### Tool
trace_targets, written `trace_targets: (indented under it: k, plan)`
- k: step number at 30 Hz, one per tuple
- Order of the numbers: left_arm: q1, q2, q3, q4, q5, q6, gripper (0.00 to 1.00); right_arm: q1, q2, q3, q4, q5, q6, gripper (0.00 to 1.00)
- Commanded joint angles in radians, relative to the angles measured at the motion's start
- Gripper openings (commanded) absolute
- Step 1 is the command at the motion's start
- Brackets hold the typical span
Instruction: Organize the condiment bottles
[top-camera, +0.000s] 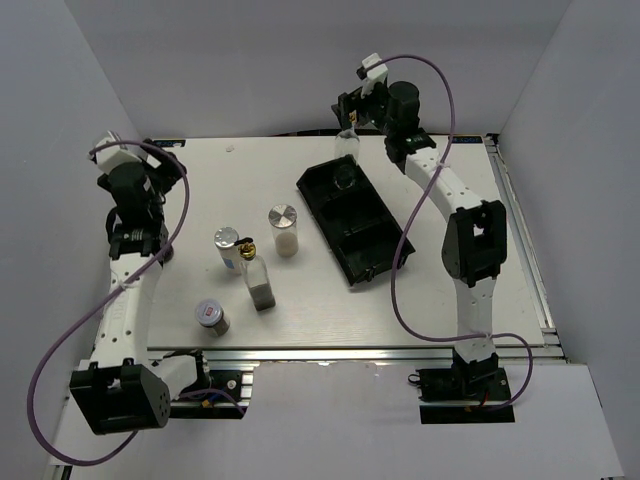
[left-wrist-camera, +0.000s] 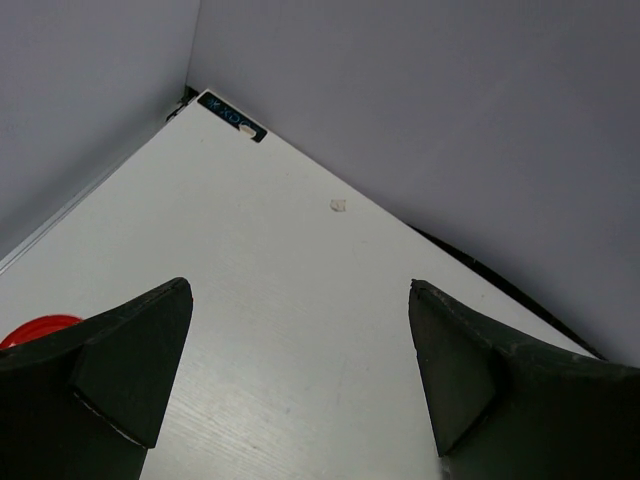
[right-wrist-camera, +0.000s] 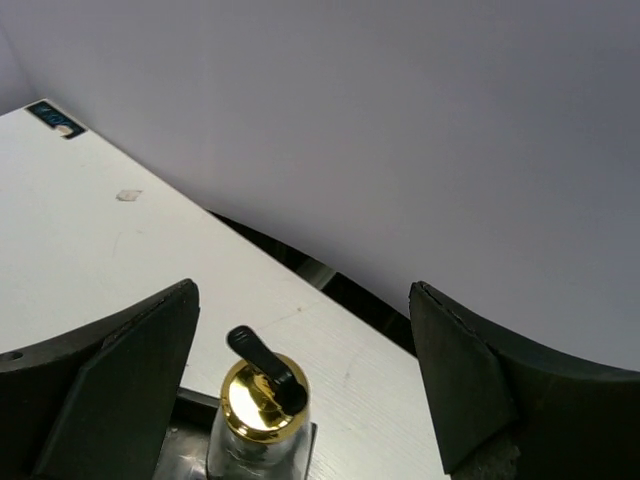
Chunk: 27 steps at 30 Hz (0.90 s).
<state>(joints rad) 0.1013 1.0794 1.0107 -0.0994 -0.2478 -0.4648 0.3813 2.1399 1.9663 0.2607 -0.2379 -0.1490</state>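
A tall clear glass bottle with a gold pour spout (right-wrist-camera: 262, 402) stands upright in the far end of the black tray (top-camera: 372, 243); it also shows in the top view (top-camera: 347, 148). My right gripper (right-wrist-camera: 300, 288) is open above it, fingers apart on either side and not touching it; in the top view the right gripper (top-camera: 352, 115) hangs over the tray's far end. A second gold-spout bottle (top-camera: 259, 280), two silver-lidded shaker jars (top-camera: 285, 229) (top-camera: 228, 248) and a small jar (top-camera: 210, 316) stand on the table left of the tray. My left gripper (left-wrist-camera: 300, 290) is open and empty.
A red cap (left-wrist-camera: 38, 329) shows at the left edge of the left wrist view, beside the left finger. The left gripper (top-camera: 160, 172) is near the table's far-left side, close to the wall. The tray's two nearer compartments hold nothing.
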Motion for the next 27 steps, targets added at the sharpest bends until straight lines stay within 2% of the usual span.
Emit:
trace_targets:
  k: [1,3,8,11,13,16,18,20,23,27]
  plan:
    - [-0.003,0.057,0.115,-0.057,0.051,-0.015,0.98,-0.005,-0.081,0.062,-0.093,0.114,-0.043,0.89]
    - [-0.014,0.079,0.182,-0.077,0.108,-0.012,0.98,-0.007,-0.121,0.022,-0.104,0.108,-0.058,0.89]
    - [-0.098,0.116,0.285,-0.141,0.113,0.034,0.98,-0.007,-0.222,-0.017,-0.198,0.017,-0.073,0.89]
    - [-0.276,0.120,0.333,-0.216,0.020,0.090,0.98,-0.005,-0.296,-0.072,-0.234,-0.056,-0.054,0.90]
    - [-0.437,0.102,0.321,-0.255,-0.055,0.130,0.98,-0.005,-0.362,-0.124,-0.258,-0.070,-0.025,0.90]
    - [-0.489,0.061,0.261,-0.298,-0.134,0.104,0.98,-0.005,-0.457,-0.205,-0.259,-0.049,0.028,0.89]
    - [-0.517,0.007,0.223,-0.327,-0.169,0.062,0.98,-0.005,-0.509,-0.331,-0.255,-0.052,0.080,0.89]
    - [-0.529,-0.028,0.174,-0.342,-0.142,0.039,0.98,-0.004,-0.586,-0.490,-0.216,-0.092,0.107,0.90]
    - [-0.580,-0.076,0.146,-0.377,-0.087,0.002,0.98,-0.004,-0.658,-0.633,-0.138,-0.136,0.141,0.89]
    - [-0.611,-0.110,0.163,-0.519,-0.119,-0.020,0.98,-0.005,-0.699,-0.678,-0.150,-0.147,0.160,0.89]
